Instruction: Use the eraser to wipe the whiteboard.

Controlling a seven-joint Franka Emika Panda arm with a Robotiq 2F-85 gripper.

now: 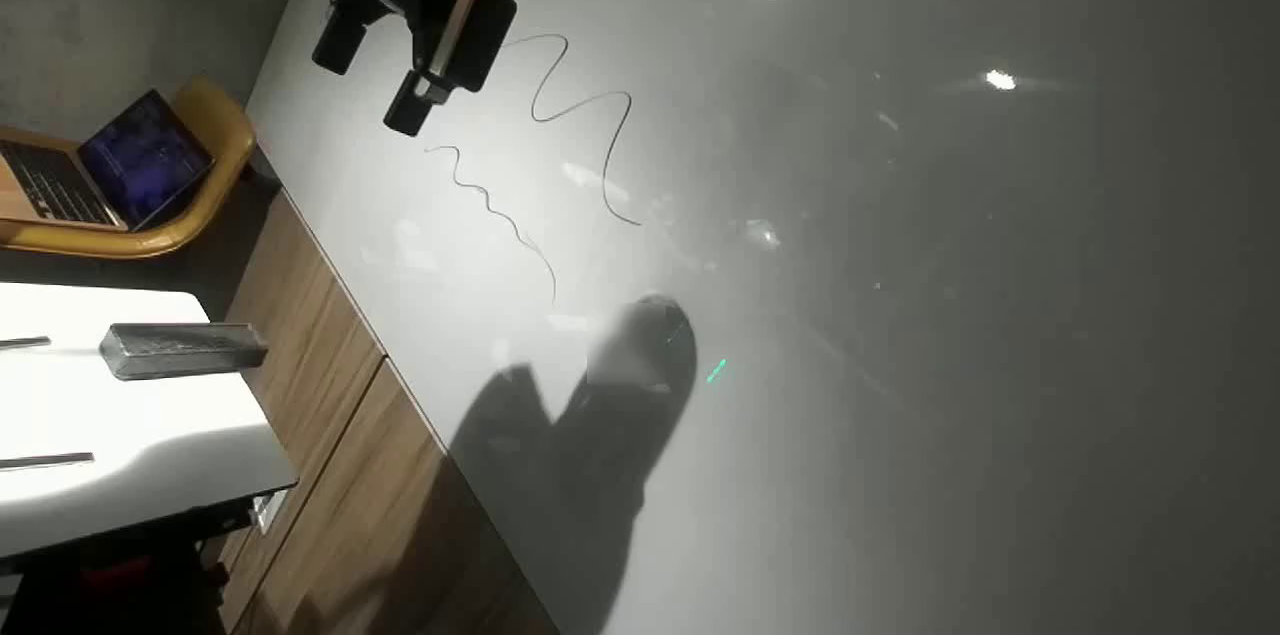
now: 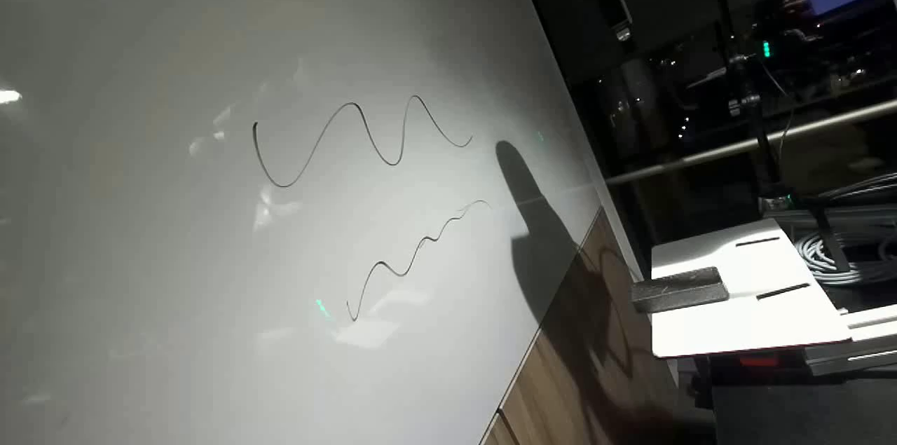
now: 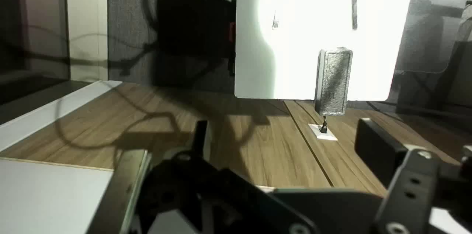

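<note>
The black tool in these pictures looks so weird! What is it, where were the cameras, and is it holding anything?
That tool is the grabbing end of a robot: its two black fingers can pinch things. Two pictures come from cameras standing outside the robot; the wrist view comes from a camera on the robot's own wrist. The big shiny panel is a whiteboard with two squiggly lines on it. Off to the side, a dark eraser lies on a small white tabletop, one end poking past the edge. The fingers stand apart and grip nothing, so the tool isn't holding anything.
</note>
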